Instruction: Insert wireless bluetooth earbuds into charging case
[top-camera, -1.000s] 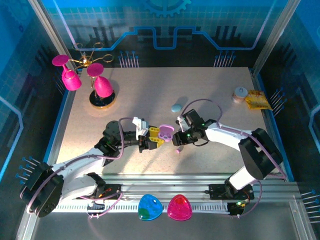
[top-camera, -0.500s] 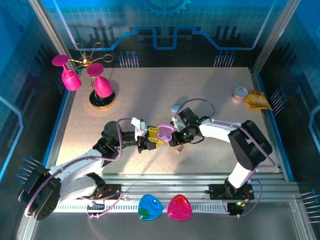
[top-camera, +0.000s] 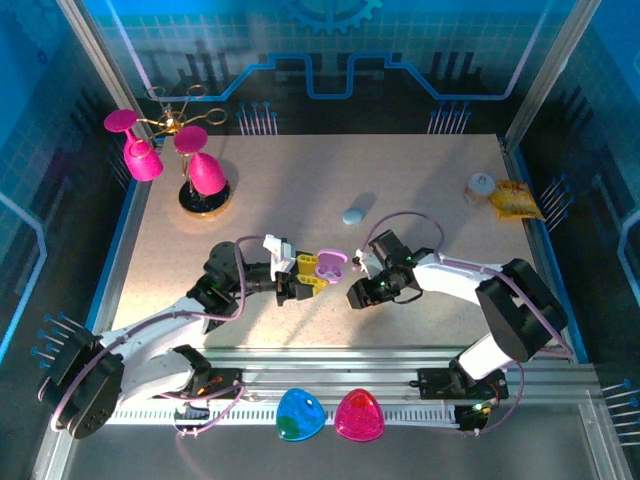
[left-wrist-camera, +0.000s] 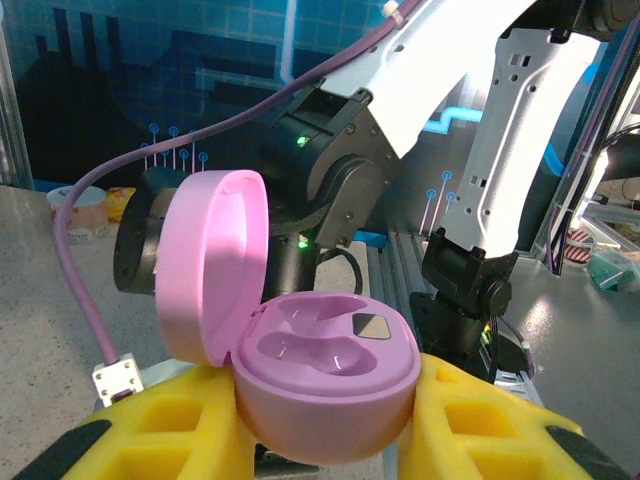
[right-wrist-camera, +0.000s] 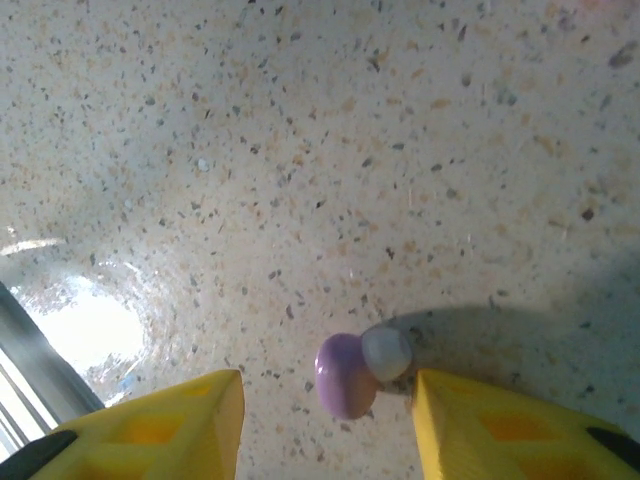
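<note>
My left gripper (top-camera: 311, 273) is shut on an open light purple charging case (top-camera: 327, 264), holding it by the base between the yellow fingers (left-wrist-camera: 175, 432). The case (left-wrist-camera: 330, 372) has its lid (left-wrist-camera: 208, 262) tipped back, and both wells look empty. Just right of the case, my right gripper (top-camera: 358, 297) points down at the table. In the right wrist view a light purple earbud (right-wrist-camera: 346, 375) with a pale tip lies on the table. It rests between the open yellow fingers (right-wrist-camera: 168, 425) of the right gripper (right-wrist-camera: 325, 425), nearer the right one and untouched.
A shut pale blue case (top-camera: 354, 215) lies behind the grippers. A stand with pink goblets (top-camera: 197, 172) is at back left. A small tub (top-camera: 481, 186) and a yellow packet (top-camera: 517, 203) sit at back right. Blue (top-camera: 300, 414) and pink (top-camera: 359, 416) teardrop shapes lie on the front rail.
The right gripper drew back from the purple case and dropped toward the table, so the earbud now lies between its fingers. The left gripper kept the case still.
</note>
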